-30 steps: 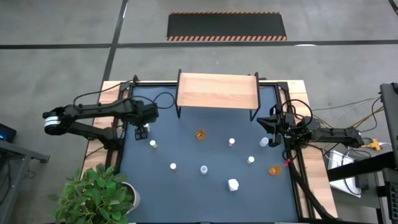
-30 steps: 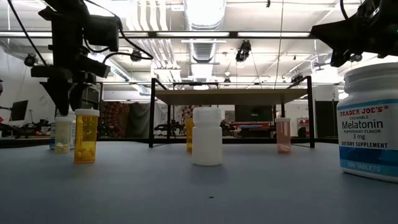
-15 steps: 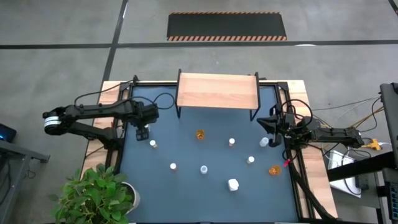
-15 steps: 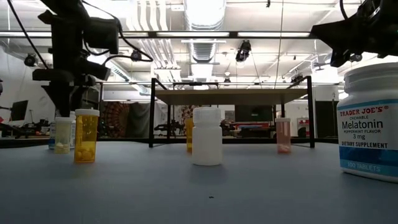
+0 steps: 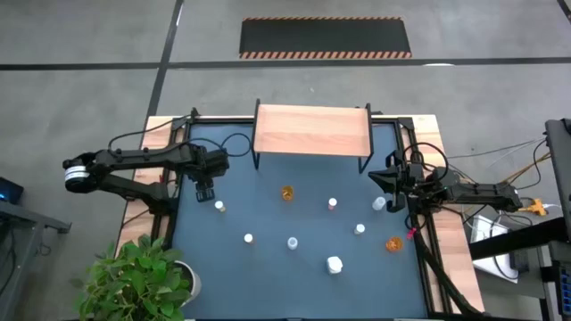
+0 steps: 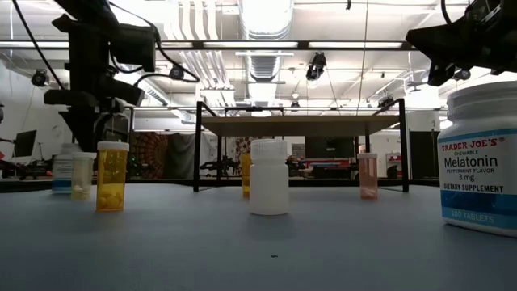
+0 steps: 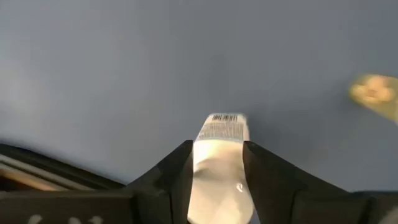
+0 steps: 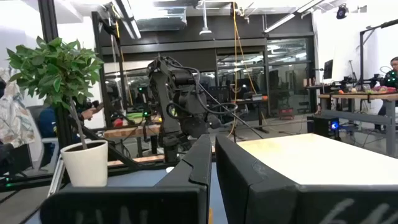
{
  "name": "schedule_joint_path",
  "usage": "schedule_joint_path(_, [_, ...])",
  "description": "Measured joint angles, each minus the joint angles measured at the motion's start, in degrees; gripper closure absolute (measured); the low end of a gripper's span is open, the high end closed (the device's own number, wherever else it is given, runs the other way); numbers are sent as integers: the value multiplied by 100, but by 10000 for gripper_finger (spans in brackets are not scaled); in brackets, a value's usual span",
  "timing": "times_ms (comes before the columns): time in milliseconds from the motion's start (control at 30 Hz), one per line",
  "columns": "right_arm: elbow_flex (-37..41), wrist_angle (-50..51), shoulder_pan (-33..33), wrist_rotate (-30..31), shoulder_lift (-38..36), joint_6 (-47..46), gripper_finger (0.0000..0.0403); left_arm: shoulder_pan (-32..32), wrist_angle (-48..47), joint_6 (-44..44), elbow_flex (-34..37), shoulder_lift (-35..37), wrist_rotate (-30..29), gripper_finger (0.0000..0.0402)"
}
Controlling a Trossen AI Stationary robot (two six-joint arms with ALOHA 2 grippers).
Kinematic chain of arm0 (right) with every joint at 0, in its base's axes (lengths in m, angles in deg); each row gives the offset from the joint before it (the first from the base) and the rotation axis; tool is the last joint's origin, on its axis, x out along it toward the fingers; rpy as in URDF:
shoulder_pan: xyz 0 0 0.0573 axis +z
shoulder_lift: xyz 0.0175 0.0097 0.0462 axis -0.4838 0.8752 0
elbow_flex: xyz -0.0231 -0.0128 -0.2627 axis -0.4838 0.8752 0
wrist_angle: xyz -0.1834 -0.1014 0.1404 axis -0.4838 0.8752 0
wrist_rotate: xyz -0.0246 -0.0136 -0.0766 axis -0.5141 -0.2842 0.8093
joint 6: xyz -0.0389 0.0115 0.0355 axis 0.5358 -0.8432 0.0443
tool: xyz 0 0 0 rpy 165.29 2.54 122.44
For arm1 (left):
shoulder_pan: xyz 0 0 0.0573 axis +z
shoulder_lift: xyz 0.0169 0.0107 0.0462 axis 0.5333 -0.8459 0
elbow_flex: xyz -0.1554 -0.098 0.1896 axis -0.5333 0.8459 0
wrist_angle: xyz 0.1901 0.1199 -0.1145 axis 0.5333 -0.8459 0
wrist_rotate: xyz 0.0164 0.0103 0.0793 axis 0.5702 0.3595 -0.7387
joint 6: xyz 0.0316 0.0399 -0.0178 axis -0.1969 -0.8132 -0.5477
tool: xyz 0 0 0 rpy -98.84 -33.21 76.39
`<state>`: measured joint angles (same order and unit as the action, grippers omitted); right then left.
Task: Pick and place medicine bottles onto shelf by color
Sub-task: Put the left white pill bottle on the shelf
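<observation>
Near the mat's left edge, the left gripper (image 7: 217, 168) is closing its fingers on a white bottle (image 7: 219, 155)

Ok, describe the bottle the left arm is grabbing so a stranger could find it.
Start at the wooden shelf at the mat's far edge, then go to the left arm's jaws near the mat's left side. The white bottle stands between them, showing a barcode label; the bottle beside it stands free.

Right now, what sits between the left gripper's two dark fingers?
In the left wrist view, a white labelled medicine bottle is in the gap of the left gripper.
</observation>
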<state>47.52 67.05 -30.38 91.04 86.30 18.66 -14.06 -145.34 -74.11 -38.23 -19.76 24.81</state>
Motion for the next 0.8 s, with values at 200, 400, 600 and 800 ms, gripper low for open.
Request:
schedule_joint_path(200, [0, 0, 0, 0, 0, -5, 390, -28, -206, 883, -490, -11, 66, 318])
schedule_joint_path(400, [0, 0, 0, 0, 0, -6, 390, -54, -189, 1236, -1157, -105, 447, 372])
schedule_joint_path(600, [0, 44, 4, 0, 2, -9, 390, -74, -581, 1035, -1519, -258, 485, 397])
schedule_joint_path(800, [0, 226, 4, 0, 2, -55, 390, -72, -1430, 739, -1401, -271, 476, 322])
